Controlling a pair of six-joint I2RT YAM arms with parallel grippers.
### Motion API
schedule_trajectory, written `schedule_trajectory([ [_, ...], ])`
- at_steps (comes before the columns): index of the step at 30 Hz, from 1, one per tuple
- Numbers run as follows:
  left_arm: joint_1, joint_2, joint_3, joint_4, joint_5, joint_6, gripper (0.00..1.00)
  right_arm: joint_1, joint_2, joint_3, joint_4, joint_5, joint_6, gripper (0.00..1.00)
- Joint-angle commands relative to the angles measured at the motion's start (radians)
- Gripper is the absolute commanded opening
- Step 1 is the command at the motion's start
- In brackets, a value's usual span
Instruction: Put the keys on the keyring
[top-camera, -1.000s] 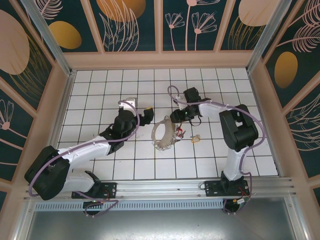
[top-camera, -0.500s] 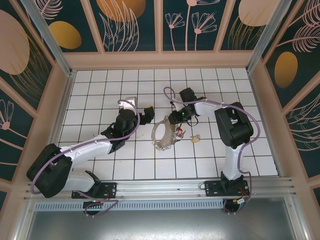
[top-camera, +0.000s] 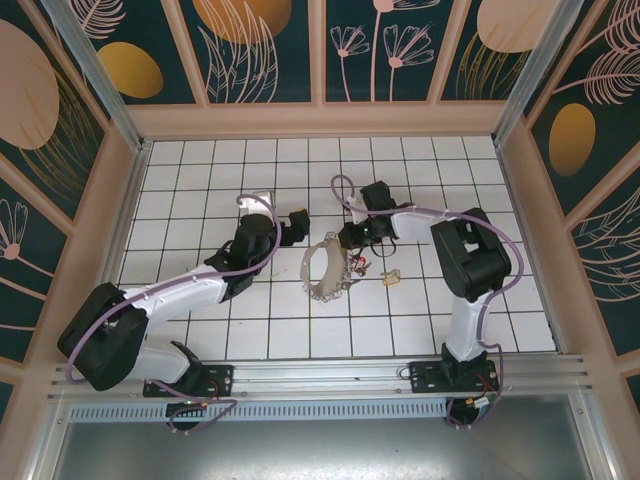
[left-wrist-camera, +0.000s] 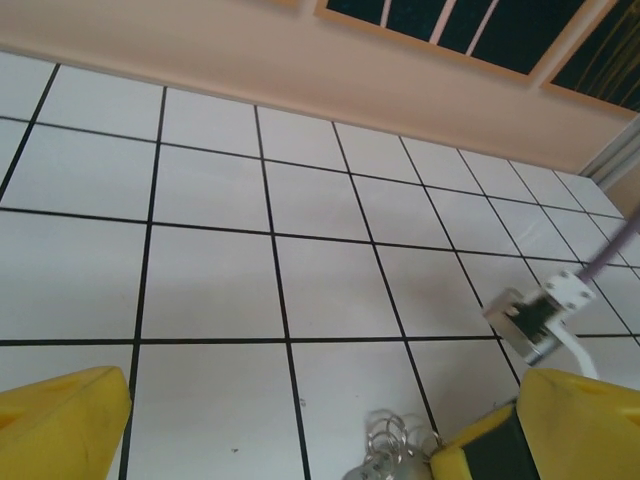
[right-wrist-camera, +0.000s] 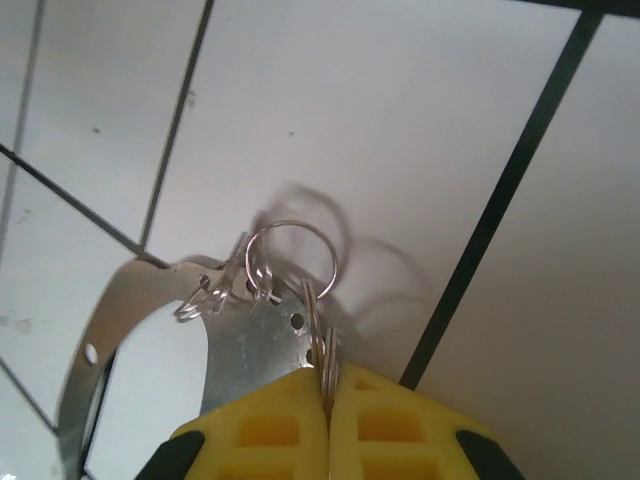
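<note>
The keyring (top-camera: 324, 268), a wide silver band fringed with small rings, lies tilted mid-floor. My right gripper (top-camera: 350, 238) is shut on its upper right edge; in the right wrist view the yellow pads (right-wrist-camera: 290, 430) pinch thin split rings against the metal band (right-wrist-camera: 235, 345). The keys (top-camera: 358, 265), tiny with a red head, lie just right of the ring. My left gripper (top-camera: 298, 224) stands open beside the ring's upper left. In the left wrist view its yellow fingers (left-wrist-camera: 60, 420) are spread wide, with a few of the keyring's small rings (left-wrist-camera: 390, 448) near the right finger.
A small brass-yellow item (top-camera: 392, 277) lies on the tiles right of the keys. The right arm's white bracket (left-wrist-camera: 535, 312) shows in the left wrist view. Wooden walls (top-camera: 320, 120) enclose the white tiled floor on three sides.
The right gripper has shifted slightly left with the keyring's edge in its hold. The left gripper has stayed about where it was.
</note>
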Motion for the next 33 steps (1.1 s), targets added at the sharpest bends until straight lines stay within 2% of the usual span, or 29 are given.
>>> schedule_trajectory([
  [1,0.062,0.031,0.023,-0.076,0.073,-0.095,0.99,-0.048,-0.108,-0.087,0.192,-0.113,0.076,0.00],
  [4,0.090,0.074,0.016,-0.067,0.203,-0.089,0.99,-0.073,-0.165,-0.144,0.288,-0.184,0.080,0.00],
  [9,0.091,0.169,0.038,-0.021,0.390,-0.058,0.99,-0.095,-0.212,-0.215,0.402,-0.232,0.084,0.00],
  [13,0.091,0.228,0.047,-0.001,0.423,-0.057,0.99,-0.120,-0.220,-0.263,0.486,-0.256,0.121,0.00],
  [17,0.091,0.292,0.067,0.025,0.517,-0.044,0.96,-0.130,-0.226,-0.297,0.542,-0.262,0.144,0.00],
  [20,0.091,0.331,0.084,0.058,0.638,-0.050,0.83,-0.132,-0.222,-0.301,0.543,-0.261,0.147,0.00],
  [23,0.091,0.393,0.095,0.086,0.728,-0.076,0.65,-0.137,-0.220,-0.309,0.552,-0.254,0.156,0.00],
  [26,0.093,0.408,0.090,0.130,0.775,-0.111,0.39,-0.139,-0.223,-0.316,0.556,-0.246,0.163,0.00],
  [30,0.095,0.375,0.074,0.169,0.783,-0.148,0.00,-0.140,-0.238,-0.321,0.553,-0.226,0.158,0.00],
  [33,0.098,0.291,0.080,0.161,0.793,-0.129,0.00,-0.144,-0.282,-0.332,0.549,-0.197,0.148,0.06],
])
